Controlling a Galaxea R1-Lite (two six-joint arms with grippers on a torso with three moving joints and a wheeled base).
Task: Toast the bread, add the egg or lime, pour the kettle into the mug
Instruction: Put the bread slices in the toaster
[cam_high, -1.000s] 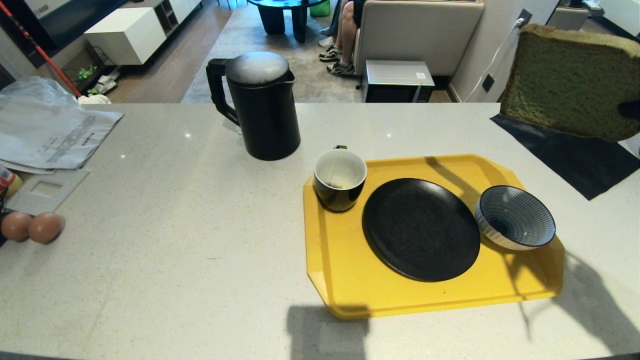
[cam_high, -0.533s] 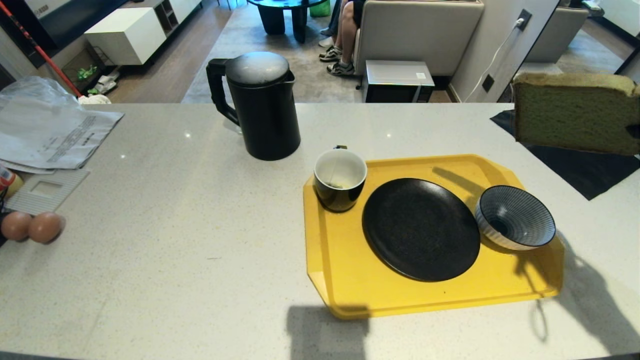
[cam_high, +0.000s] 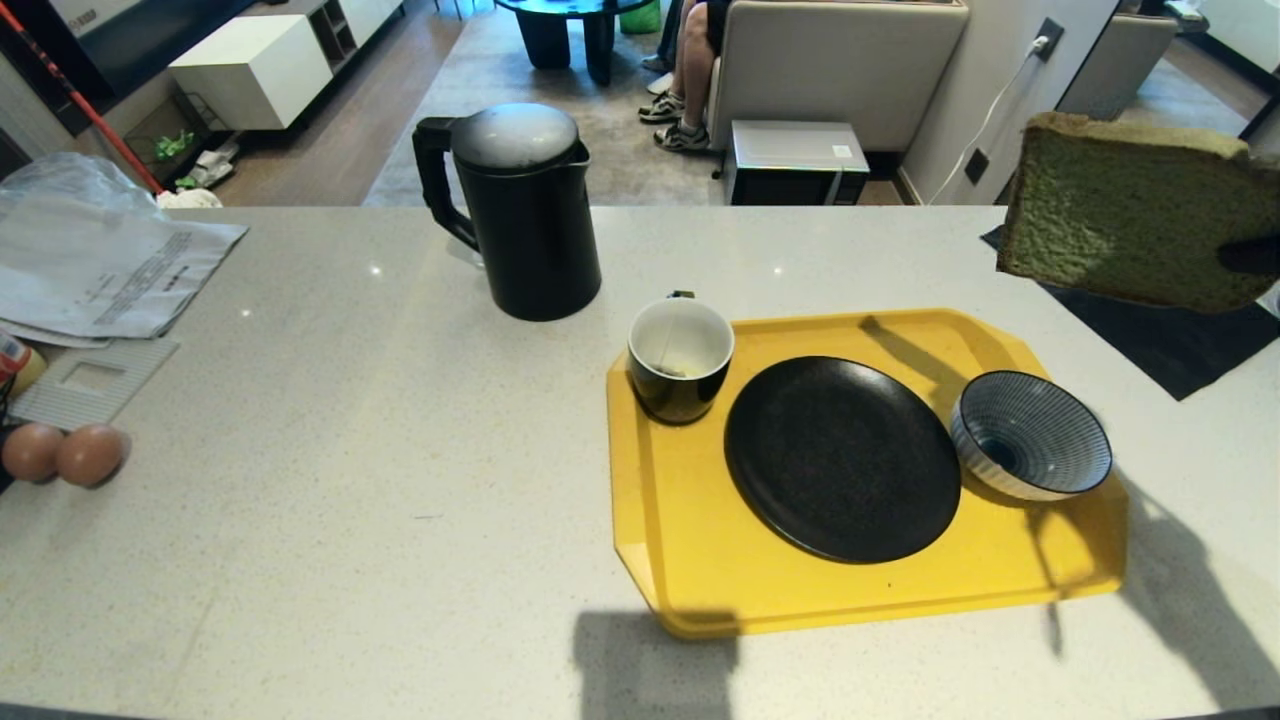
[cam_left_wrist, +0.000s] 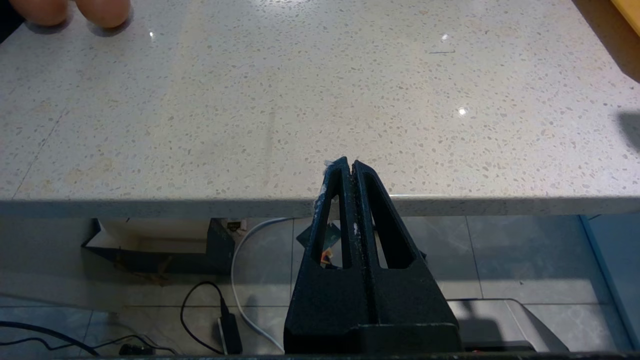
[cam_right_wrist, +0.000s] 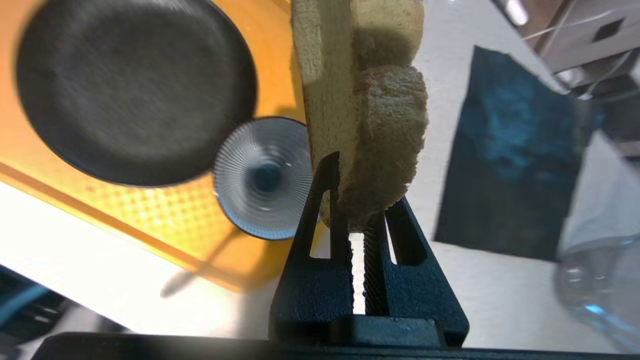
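Observation:
The bread (cam_high: 1130, 220), a thick green slice with a brown crust, hangs in the air at the far right, above the counter and beyond the yellow tray (cam_high: 690, 560). My right gripper (cam_right_wrist: 357, 187) is shut on the bread's (cam_right_wrist: 370, 125) lower edge. The black kettle (cam_high: 525, 210) stands at the back centre. On the tray's left corner sits the mug (cam_high: 680, 360), white inside. My left gripper (cam_left_wrist: 348, 165) is shut and empty, parked at the counter's near edge. The lime is out of view.
A black plate (cam_high: 840, 460) and a striped bowl (cam_high: 1030, 435) share the tray. Two brown eggs (cam_high: 65, 453) and papers (cam_high: 100, 270) lie at the left. A dark mat (cam_high: 1150, 330) lies at the right, below the bread. A person's legs (cam_high: 690, 70) show past the counter.
My right gripper has lowered the bread and swung it slightly left, turning the slice. Its shadow has shifted on the tray. The left arm has not moved.

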